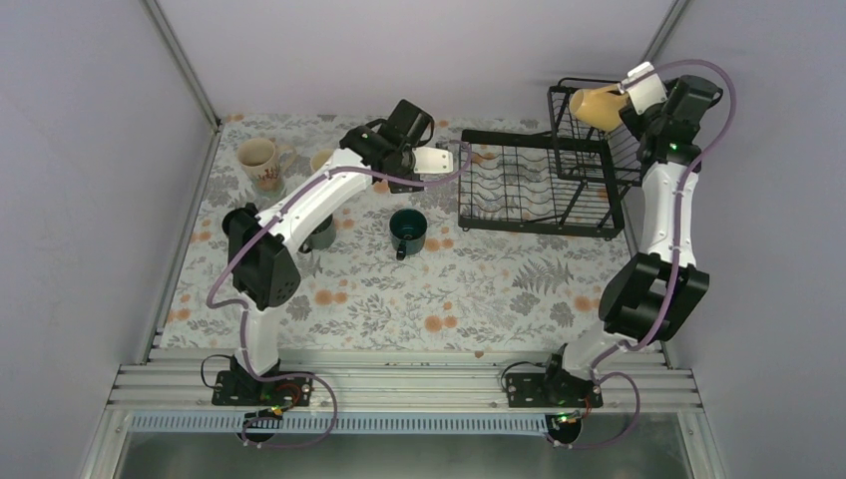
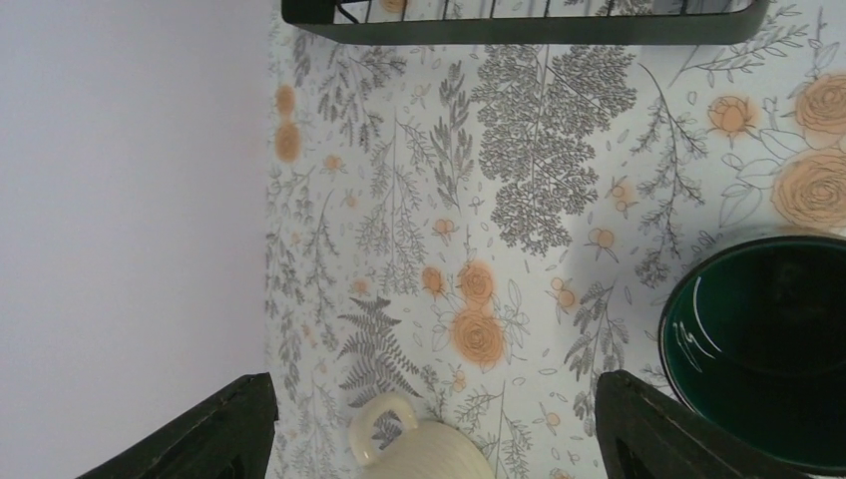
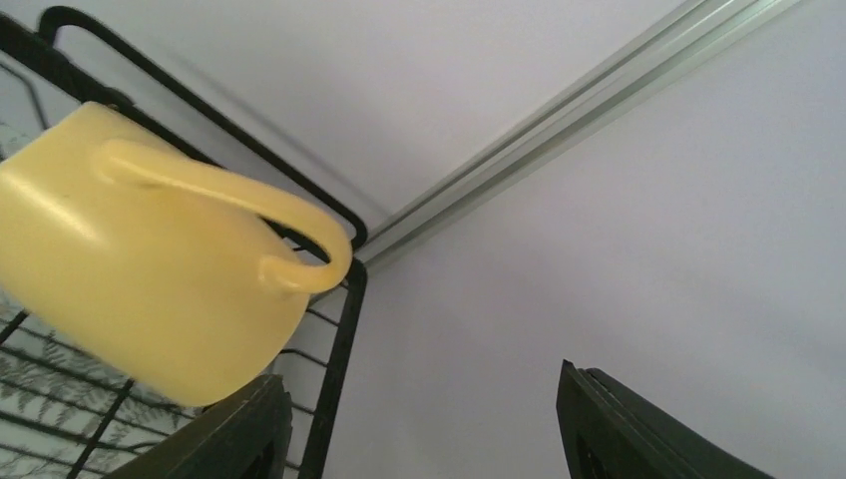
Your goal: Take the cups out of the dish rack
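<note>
Yellow mug lies on its side in the dish rack's raised tier, long axis L-R in top view, handle up. My R gripper: jaws apart, mug beside one finger, not btwn. L gripper spread wide over floral tablecloth. Plain pale walls.

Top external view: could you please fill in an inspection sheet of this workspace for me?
Surface: floral cloth, lying flat.
Job's things: yellow mug on its side in the upper basket of the dish rack; teal mug, printed cream mug, second cream mug and a partly covered dark mug on the cloth.
Clutter: nothing seen.
Grippers: left gripper open, empty; right gripper open beside the yellow mug.
Cables: purple cables along both arms.
Surroundings: pale walls, aluminium frame.
</note>
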### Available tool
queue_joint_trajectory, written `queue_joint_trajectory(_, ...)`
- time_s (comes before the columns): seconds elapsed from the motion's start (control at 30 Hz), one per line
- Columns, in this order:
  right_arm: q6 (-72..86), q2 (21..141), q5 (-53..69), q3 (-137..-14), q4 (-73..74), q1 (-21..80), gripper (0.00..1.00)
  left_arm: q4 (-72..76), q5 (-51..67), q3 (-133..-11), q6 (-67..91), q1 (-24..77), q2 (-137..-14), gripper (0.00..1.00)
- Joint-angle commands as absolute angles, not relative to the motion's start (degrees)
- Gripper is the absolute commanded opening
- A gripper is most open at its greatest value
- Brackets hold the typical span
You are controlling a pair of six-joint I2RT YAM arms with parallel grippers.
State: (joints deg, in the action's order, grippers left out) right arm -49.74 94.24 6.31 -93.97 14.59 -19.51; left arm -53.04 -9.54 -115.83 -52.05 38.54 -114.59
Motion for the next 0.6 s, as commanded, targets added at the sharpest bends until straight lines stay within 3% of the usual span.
queue_joint_trajectory(0.0,-51.3,98.1,2.3,-99.4,15.0,-17.5,0.68,-46.9,-11.1,-112.9,-52.2,38.9,-111.2,0.81)
queue_joint_trajectory(0.1,-51.4,101.0,0.9,-104.3,19.5,-16.2,0.60,-45.1,-11.2,-110.7,-53.1,38.9,-109.9,0.82)
queue_joint_trajectory(0.57,-47.2,107.8,-1.8,-111.1,24.3,-14.5,0.55,-40.5,-9.2,-105.8,-53.7,37.5,-107.7,0.83)
